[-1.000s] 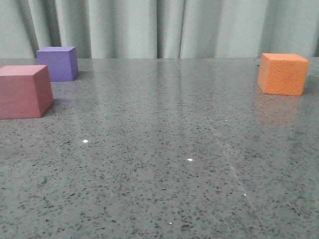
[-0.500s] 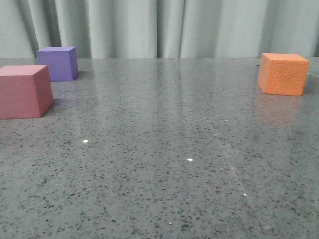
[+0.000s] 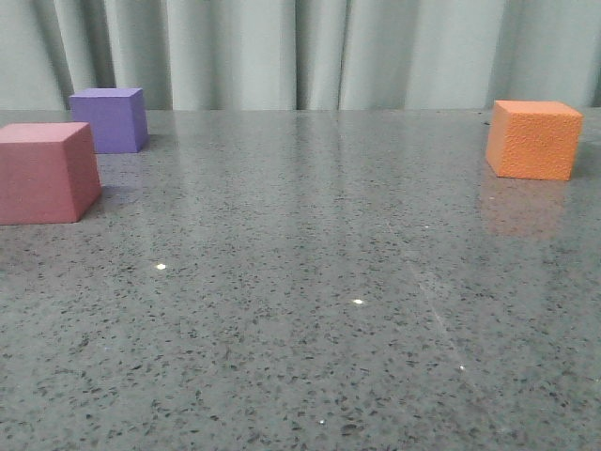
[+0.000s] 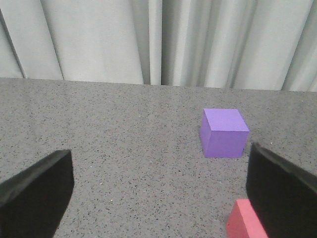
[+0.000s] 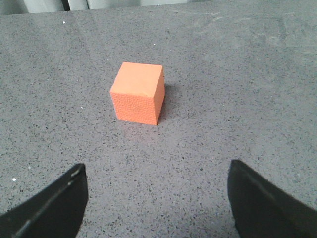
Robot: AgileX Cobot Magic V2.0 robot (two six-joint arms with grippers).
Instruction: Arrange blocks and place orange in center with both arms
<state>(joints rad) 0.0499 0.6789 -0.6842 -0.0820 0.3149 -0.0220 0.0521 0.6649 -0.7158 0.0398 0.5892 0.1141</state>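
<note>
Speckled grey stone makes up the table (image 3: 310, 310), which runs back to a pale pleated curtain (image 3: 310, 52) along its far edge. The orange cube (image 3: 532, 139) sits toward the far right corner, close to the right edge in the front view, with a faint reflection of itself on the polished surface in front of it. The purple cube (image 3: 111, 119) stands near the far left corner, close to the far edge, and the dusty pink cube (image 3: 47, 172) lies nearer the front along the left edge, just beside the purple one but apart from it. Between the left pair and the orange cube the whole middle of the table is bare stone from far edge to near edge. The left gripper (image 4: 158, 198) has its black fingers (image 4: 37, 198) spread wide, holding nothing; the purple cube (image 4: 224, 133) shows beyond the gap and a corner of the pink cube (image 4: 242, 221) sits against the inner side of one finger. The right gripper (image 5: 158, 203) is likewise spread apart and empty, with the orange cube (image 5: 138, 99) ahead of the gap, untouched, bare table all around it.
</note>
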